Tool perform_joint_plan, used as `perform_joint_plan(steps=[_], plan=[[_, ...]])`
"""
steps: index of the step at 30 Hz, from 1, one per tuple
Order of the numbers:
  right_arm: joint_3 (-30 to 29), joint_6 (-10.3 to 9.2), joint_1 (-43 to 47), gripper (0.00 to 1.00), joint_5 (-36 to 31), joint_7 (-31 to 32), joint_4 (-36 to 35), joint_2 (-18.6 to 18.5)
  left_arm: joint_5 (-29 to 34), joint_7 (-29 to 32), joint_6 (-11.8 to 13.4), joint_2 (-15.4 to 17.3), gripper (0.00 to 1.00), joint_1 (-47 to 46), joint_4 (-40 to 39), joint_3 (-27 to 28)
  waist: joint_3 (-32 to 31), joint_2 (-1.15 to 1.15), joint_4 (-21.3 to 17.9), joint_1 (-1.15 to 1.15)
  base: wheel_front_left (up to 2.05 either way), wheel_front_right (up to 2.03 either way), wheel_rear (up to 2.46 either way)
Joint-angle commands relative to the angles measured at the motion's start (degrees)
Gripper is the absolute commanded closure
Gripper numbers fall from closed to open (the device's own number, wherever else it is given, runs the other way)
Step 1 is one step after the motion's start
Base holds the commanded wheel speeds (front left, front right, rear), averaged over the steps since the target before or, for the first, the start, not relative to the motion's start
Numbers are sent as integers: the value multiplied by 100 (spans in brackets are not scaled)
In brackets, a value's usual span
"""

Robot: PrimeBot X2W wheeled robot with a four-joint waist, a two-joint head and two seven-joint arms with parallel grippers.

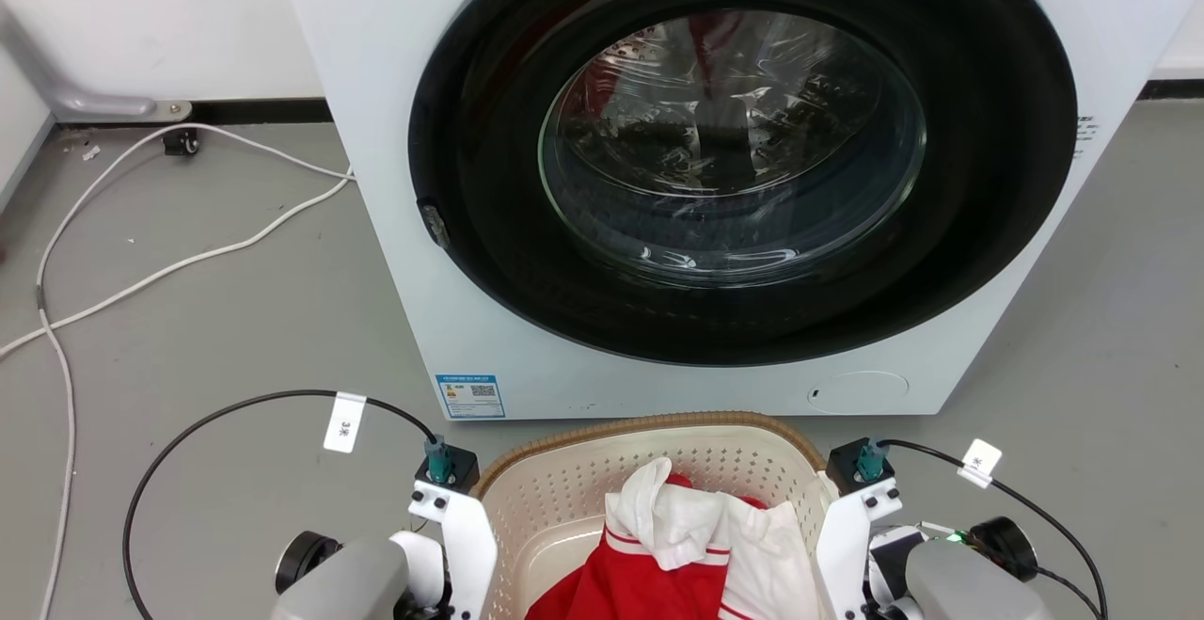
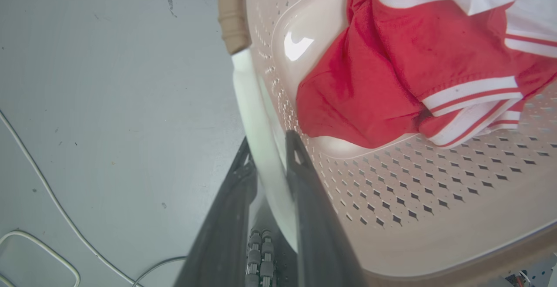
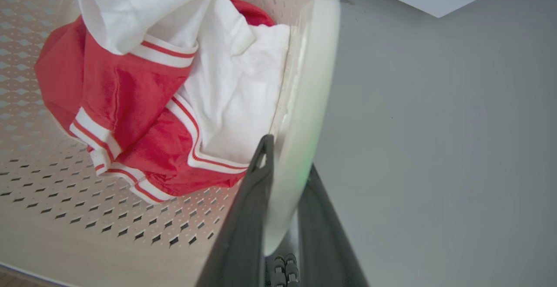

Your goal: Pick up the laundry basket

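Note:
The cream perforated laundry basket (image 1: 649, 424) with its brown woven rim sits low in the head view, just in front of the washer. Red and white clothes (image 1: 677, 545) lie inside it. My left gripper (image 2: 269, 141) has its two dark fingers closed on the basket's white left handle (image 2: 252, 99), one finger inside the wall and one outside. On the other side, my right gripper (image 3: 288, 156) clamps the white right handle (image 3: 313, 82) the same way. In the head view both white wrists flank the basket, left (image 1: 450, 516) and right (image 1: 851, 516).
The white front-loading washer (image 1: 743, 178) stands right behind the basket with its round door closed. White cables (image 1: 141, 272) trail over the grey floor at the left. Bare floor lies on both sides of the basket.

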Motion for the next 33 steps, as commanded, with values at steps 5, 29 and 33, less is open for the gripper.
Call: perform_joint_plan(steps=[5, 29, 33], plan=[[457, 60, -268, 100, 434, 298, -328, -89, -241, 199, -109, 19, 100, -215, -115, -340, -60, 0, -69, 1, 0, 0, 0], [1720, 60, -419, 100, 1665, 668, -354, -313, -925, 372, -96, 22, 100, -375, 158, -938, -112, 0, -206, 1, 0, 0, 0], [1860, 60, -432, 100, 1808, 654, -325, -316, -966, 388, -96, 12, 100, -400, 150, -990, -108, 0, -198, 1, 0, 0, 0]])
